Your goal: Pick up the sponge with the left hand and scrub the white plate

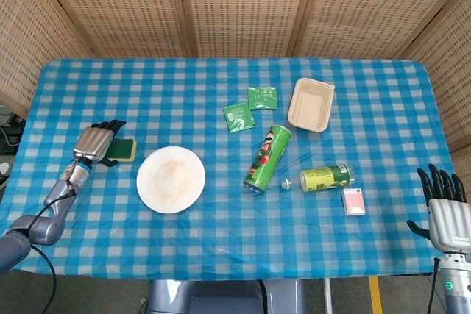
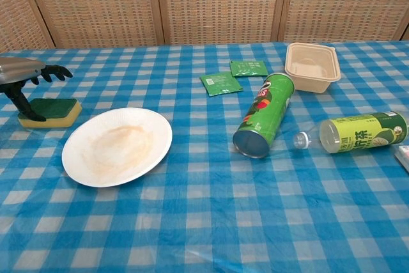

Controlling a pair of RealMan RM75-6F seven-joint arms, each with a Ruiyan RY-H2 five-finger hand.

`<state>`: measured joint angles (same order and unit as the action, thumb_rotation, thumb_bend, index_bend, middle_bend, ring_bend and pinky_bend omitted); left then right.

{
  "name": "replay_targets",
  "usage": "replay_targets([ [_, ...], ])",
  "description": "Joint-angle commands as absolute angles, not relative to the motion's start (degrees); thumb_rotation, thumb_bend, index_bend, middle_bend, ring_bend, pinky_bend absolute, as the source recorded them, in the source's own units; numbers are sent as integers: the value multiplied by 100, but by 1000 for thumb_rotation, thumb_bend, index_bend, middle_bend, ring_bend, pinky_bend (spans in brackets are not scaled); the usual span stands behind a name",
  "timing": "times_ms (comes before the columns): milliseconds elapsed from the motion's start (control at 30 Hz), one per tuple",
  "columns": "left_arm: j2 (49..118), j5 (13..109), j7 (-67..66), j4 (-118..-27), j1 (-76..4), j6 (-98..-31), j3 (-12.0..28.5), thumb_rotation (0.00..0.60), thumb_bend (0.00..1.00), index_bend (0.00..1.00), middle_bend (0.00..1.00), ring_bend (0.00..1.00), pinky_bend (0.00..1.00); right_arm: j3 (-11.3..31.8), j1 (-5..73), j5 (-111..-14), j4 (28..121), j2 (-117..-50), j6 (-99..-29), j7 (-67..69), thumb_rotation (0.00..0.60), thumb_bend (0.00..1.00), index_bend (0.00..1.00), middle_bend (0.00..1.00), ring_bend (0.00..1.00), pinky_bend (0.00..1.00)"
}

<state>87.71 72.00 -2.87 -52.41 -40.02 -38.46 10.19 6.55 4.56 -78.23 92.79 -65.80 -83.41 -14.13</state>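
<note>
The sponge [image 1: 124, 149] [image 2: 56, 110], green on top and yellow below, lies on the table left of the white plate [image 1: 171, 179] [image 2: 117, 146], which has a brownish smear. My left hand [image 1: 98, 141] [image 2: 25, 80] hovers over the sponge's left half with fingers spread; the thumb reaches down to the sponge's near edge in the chest view. It holds nothing. My right hand [image 1: 446, 211] hangs off the table's near right corner, fingers apart and empty; the chest view does not show it.
A green chip can [image 1: 268, 159] lies on its side right of the plate, with a green bottle [image 1: 325, 177] and a small pink box [image 1: 354, 201] beyond. Two green sachets [image 1: 250, 106] and a beige tray [image 1: 311, 104] sit further back.
</note>
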Motion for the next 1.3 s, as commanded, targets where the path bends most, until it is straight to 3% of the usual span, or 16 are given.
replay_targets([
  [33, 8921, 7286, -207, -5014, -4098, -3794, 929, 600, 188, 144, 162, 184, 220, 646, 461, -7845, 9276, -6586, -8350, -1430, 600, 0, 0, 0, 0, 0],
  [233, 9116, 7307, -97, -4696, -4190, -3743, 878, 600, 191, 183, 196, 217, 254, 609, 458, -7919, 9293, -6609, -8394, -1495, 600, 0, 0, 0, 0, 0],
  [467, 9251, 7392, 12, -4489, -4209, -3902, 833, 600, 222, 322, 309, 323, 367, 612, 447, -7928, 9313, -6600, -8436, -1493, 600, 0, 0, 0, 0, 0],
  [600, 9281, 7389, 12, -4454, -4210, -3965, 828, 600, 229, 455, 425, 427, 453, 624, 441, -7906, 9315, -6581, -8439, -1452, 600, 0, 0, 0, 0, 0],
  [800, 9208, 7415, 83, -4588, -4171, -4264, 886, 600, 240, 511, 474, 465, 485, 621, 443, -7862, 9313, -6571, -8400, -1439, 600, 0, 0, 0, 0, 0],
  [1033, 8680, 7586, 667, -5537, -4045, -4916, 1074, 600, 244, 515, 475, 466, 486, 617, 442, -7872, 9336, -6555, -8407, -1420, 600, 0, 0, 0, 0, 0],
  [1300, 8187, 8016, 2641, -7083, -3850, -5576, 1261, 600, 250, 528, 476, 466, 485, 604, 438, -7916, 9376, -6524, -8426, -1382, 600, 0, 0, 0, 0, 0],
])
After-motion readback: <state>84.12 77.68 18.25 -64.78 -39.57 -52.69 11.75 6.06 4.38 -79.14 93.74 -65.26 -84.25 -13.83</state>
